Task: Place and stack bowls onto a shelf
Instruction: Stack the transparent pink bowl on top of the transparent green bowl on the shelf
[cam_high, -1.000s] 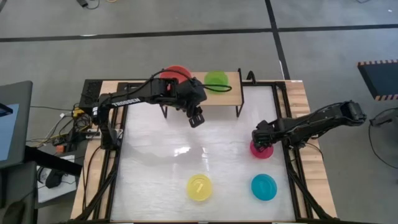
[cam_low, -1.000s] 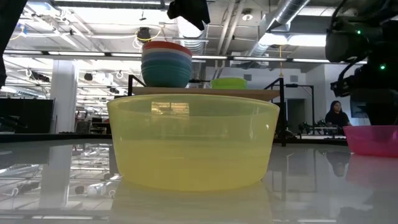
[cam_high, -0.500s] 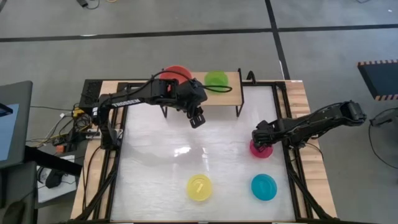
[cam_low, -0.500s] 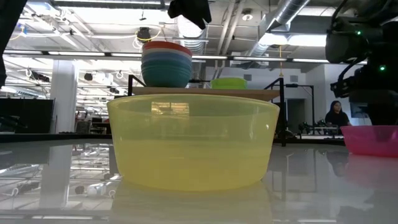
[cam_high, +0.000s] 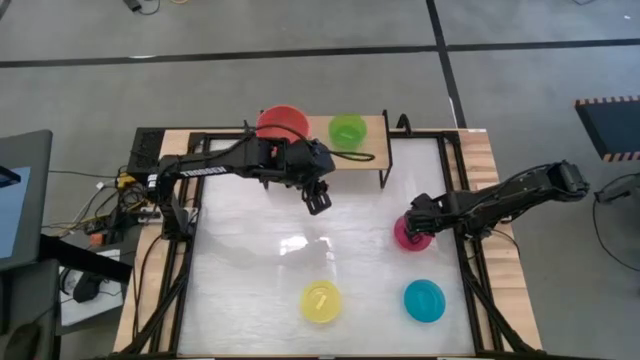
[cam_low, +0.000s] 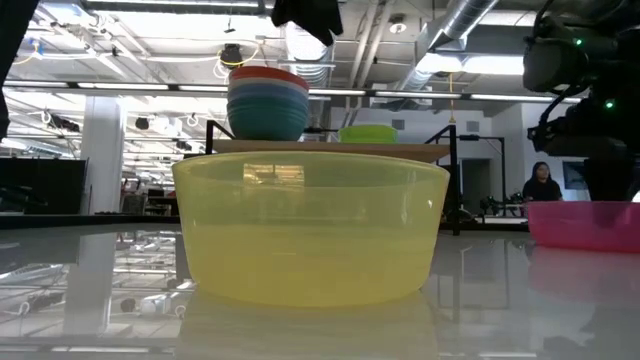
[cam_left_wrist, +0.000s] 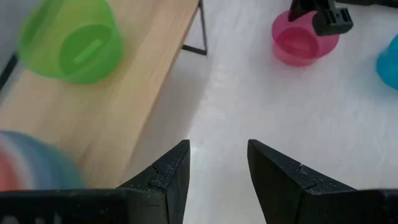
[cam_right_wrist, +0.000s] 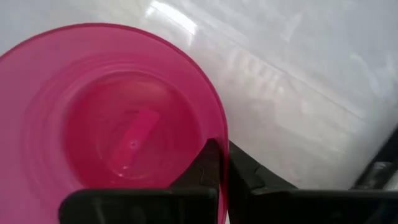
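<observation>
The shelf (cam_high: 368, 150) stands at the table's far edge. On it are a stack of bowls with a red bowl on top (cam_high: 282, 122) and a lime green bowl (cam_high: 347, 129). My left gripper (cam_high: 318, 200) hangs open and empty in front of the shelf, above the table; it also shows in the left wrist view (cam_left_wrist: 217, 146). My right gripper (cam_high: 415, 220) is shut on the pink bowl (cam_high: 410, 237) at the table's right. A yellow bowl (cam_high: 320, 301) and a cyan bowl (cam_high: 424, 300) stand upright near the front edge. My right gripper pinches the pink bowl's rim (cam_right_wrist: 219, 127) on the bowl's far side, one finger (cam_right_wrist: 205, 165) inside the bowl and one (cam_right_wrist: 249, 177) outside. The fingers come from above, slanting in from the table's right. The bowl sits upright, mouth up; in the low view (cam_low: 585, 222) its bottom looks to be on the table.
The shelf's thin black legs (cam_high: 383, 178) stand behind my left gripper. The shelf top has bare wood (cam_high: 375, 130) to the right of the lime green bowl. The white table surface (cam_high: 260, 250) lies open in the middle. A person (cam_low: 541, 182) shows far off in the room.
My left gripper has drawn back from the shelf toward the table's near edge, staying open. My right gripper has shut on the pink bowl's rim and moved a little toward the table's left, and the bowl has shifted that way with it.
</observation>
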